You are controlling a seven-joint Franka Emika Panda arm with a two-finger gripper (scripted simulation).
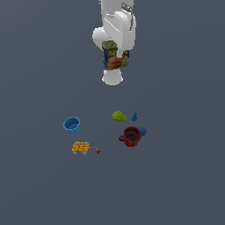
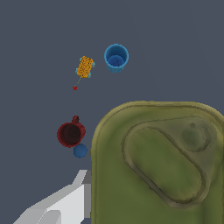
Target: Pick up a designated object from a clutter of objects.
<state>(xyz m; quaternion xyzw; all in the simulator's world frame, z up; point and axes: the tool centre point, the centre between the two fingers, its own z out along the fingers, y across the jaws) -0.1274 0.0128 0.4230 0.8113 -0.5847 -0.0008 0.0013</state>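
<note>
The white arm (image 1: 115, 30) hangs high above the floor, wrist pointing down. Its gripper (image 1: 116, 59) is closed on the tin can (image 1: 115, 56), which hangs upright between the fingers. In the wrist view one pale finger (image 2: 65, 203) lies against the can's side.

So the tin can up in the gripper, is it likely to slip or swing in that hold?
The tin can looks rigid with flat sides, so it probably won't deform. Its smooth label could be slippery. It hangs slightly tilted in the gripper, well above the red mug, so some swing seems possible.
</note>
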